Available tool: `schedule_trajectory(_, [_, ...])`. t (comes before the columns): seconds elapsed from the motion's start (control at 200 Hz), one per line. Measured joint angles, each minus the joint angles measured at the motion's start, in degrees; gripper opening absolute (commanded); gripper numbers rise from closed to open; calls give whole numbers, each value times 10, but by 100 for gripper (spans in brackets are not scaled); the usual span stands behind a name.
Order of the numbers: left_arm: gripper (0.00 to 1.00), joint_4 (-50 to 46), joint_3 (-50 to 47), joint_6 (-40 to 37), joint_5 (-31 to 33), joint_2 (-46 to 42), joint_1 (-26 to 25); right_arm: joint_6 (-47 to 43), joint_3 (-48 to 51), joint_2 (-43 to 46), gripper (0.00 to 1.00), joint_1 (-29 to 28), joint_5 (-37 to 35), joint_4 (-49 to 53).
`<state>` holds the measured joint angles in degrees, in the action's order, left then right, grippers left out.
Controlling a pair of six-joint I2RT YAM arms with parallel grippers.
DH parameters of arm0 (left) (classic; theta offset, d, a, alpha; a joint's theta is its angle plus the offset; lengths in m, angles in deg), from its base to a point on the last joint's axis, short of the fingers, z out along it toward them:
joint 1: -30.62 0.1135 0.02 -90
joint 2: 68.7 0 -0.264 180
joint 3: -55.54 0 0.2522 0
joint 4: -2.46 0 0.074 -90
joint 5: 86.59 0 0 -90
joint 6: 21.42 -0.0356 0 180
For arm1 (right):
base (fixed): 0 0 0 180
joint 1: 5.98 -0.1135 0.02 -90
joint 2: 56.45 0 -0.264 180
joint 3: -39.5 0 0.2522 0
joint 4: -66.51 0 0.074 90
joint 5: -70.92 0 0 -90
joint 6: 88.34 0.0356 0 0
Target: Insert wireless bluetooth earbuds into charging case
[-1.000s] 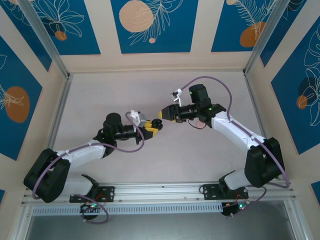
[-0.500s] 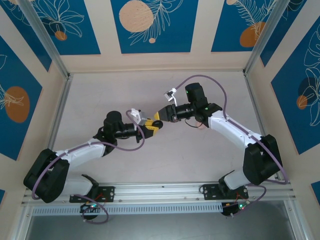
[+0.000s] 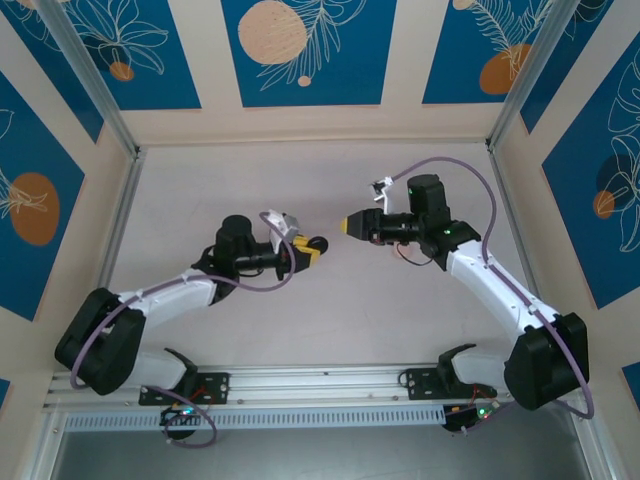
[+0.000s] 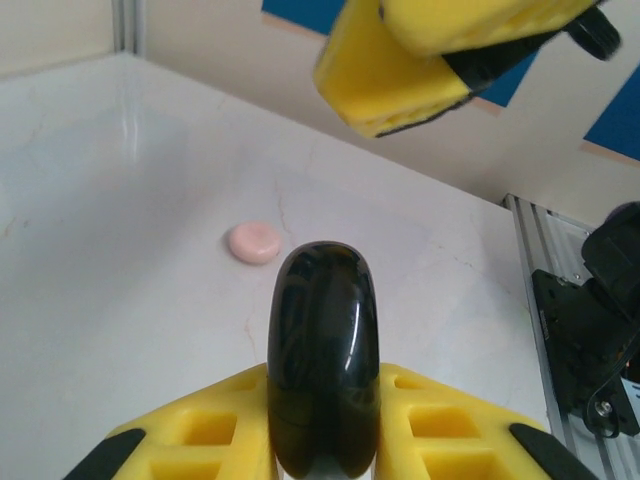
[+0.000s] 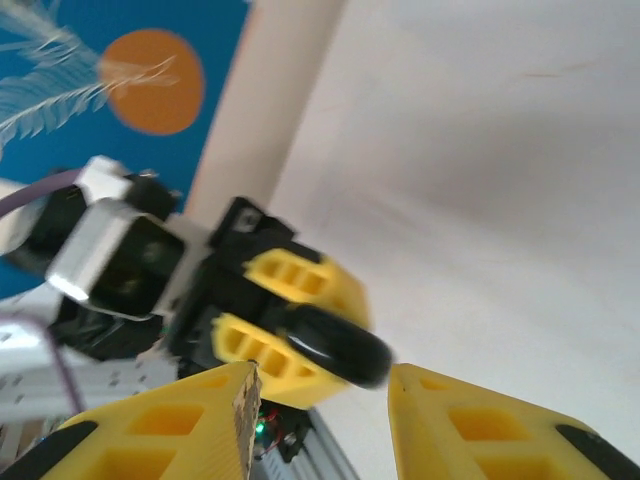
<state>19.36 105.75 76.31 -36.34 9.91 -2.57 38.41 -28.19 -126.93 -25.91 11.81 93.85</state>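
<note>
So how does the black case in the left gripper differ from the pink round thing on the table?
The black case is glossy; the pink round thing is pale and matt. The black case is held off the table, standing on edge in the left gripper; the pink round thing lies flat on the table, touched by nothing. Both have rounded outlines.
</note>
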Motion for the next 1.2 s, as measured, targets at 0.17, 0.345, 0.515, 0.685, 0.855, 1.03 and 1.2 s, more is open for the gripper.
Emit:
schedule_trajectory(0.17, [23, -71, 70, 48, 23, 67, -13, 28, 31, 2, 39, 60, -64, 52])
schedule_trajectory(0.345, [22, -189, 208, 92, 35, 167, -29, 44, 46, 3, 39, 149, -96, 76])
schedule_trajectory(0.515, [21, -294, 345, 146, 40, 264, -52, 41, 54, 6, 39, 200, -101, 88])
schedule_trajectory(0.685, [22, -363, 440, 207, 41, 349, -77, 27, 70, 14, 39, 233, -95, 90])
schedule_trajectory(0.855, [22, -407, 523, 270, 38, 431, -85, 19, 97, 15, 39, 259, -76, 89])
schedule_trajectory(1.03, [22, -443, 601, 317, 31, 503, -87, 17, 123, 20, 39, 268, -62, 85])
schedule_trajectory(1.2, [23, -454, 653, 354, 17, 546, -94, 18, 137, 30, 39, 273, -49, 83])
